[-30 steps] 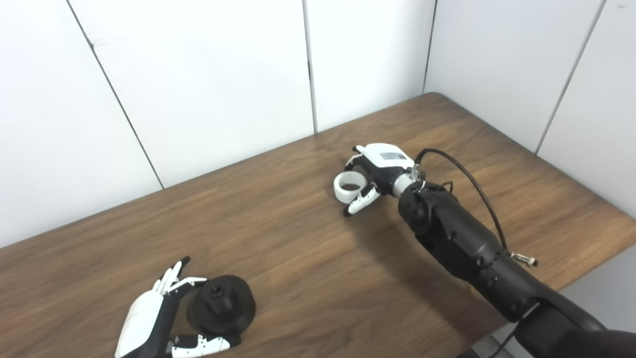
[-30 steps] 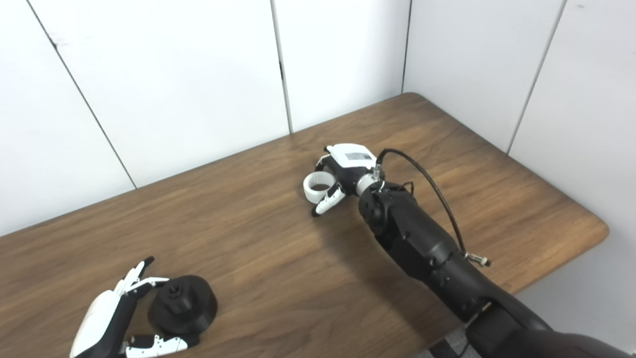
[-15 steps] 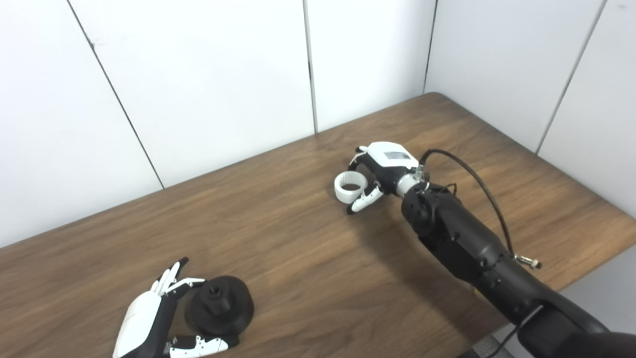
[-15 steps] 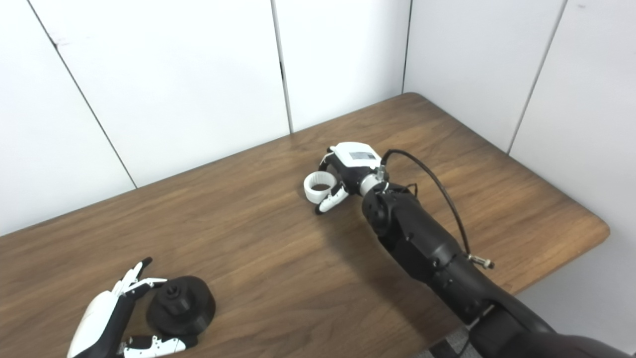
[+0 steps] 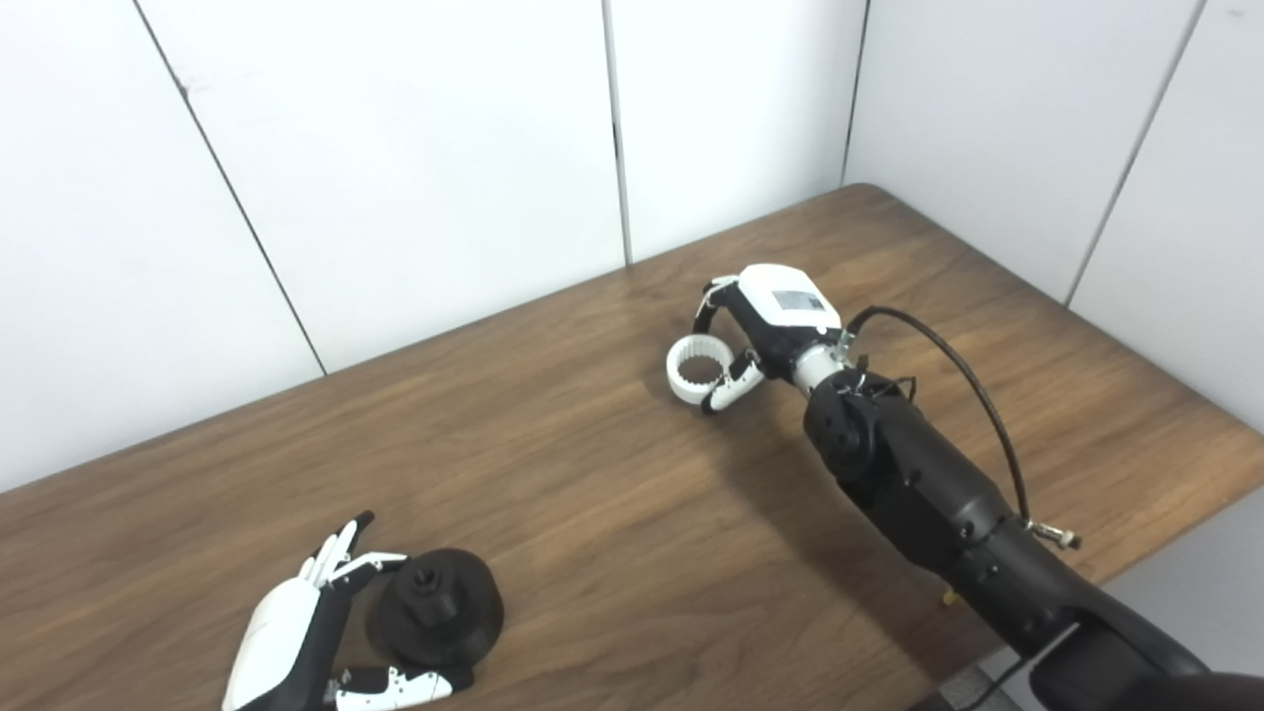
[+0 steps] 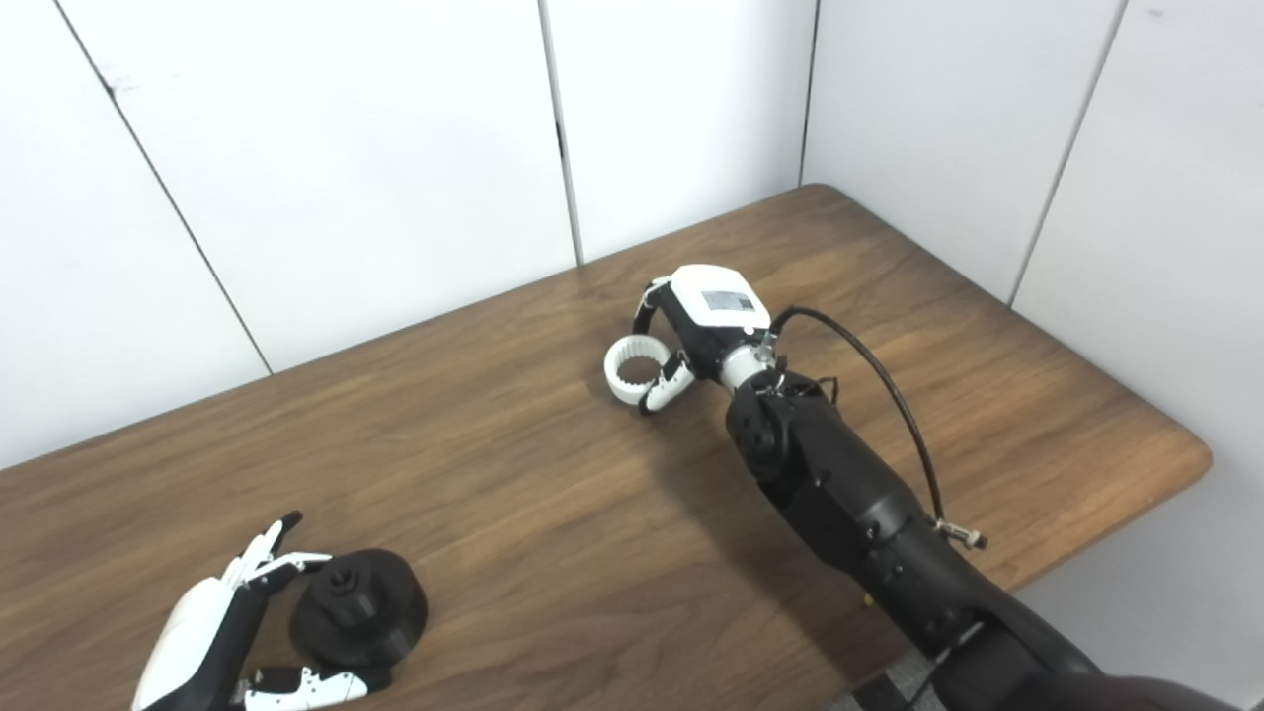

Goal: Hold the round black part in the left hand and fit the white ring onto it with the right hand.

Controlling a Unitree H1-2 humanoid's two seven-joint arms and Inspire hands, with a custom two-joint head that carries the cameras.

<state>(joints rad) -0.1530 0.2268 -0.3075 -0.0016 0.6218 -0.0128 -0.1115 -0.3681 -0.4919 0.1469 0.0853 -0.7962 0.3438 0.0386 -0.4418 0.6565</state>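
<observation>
The round black part (image 5: 434, 612) sits on the wooden table (image 5: 592, 513) at the near left, its small hub facing up. My left hand (image 5: 286, 642) is partly closed around it, index fingertip at its far left edge and thumb lying under its near edge. The white ring (image 5: 697, 367) is at mid-table, gripped between the thumb and fingers of my right hand (image 5: 765, 326). The ring is tilted, so its toothed inner face shows. It also shows in the right eye view (image 6: 632, 367). I cannot tell whether the ring still touches the table.
White wall panels (image 5: 395, 148) stand close behind the table's far edge. The table's right edge (image 5: 1185, 464) and rounded corner lie near my right forearm. A black cable (image 5: 948, 355) loops off the right wrist.
My right hand has closed on the white ring, risen a little and tipped it, so its toothed inside now shows. My left hand has stayed nearly still by the black part.
</observation>
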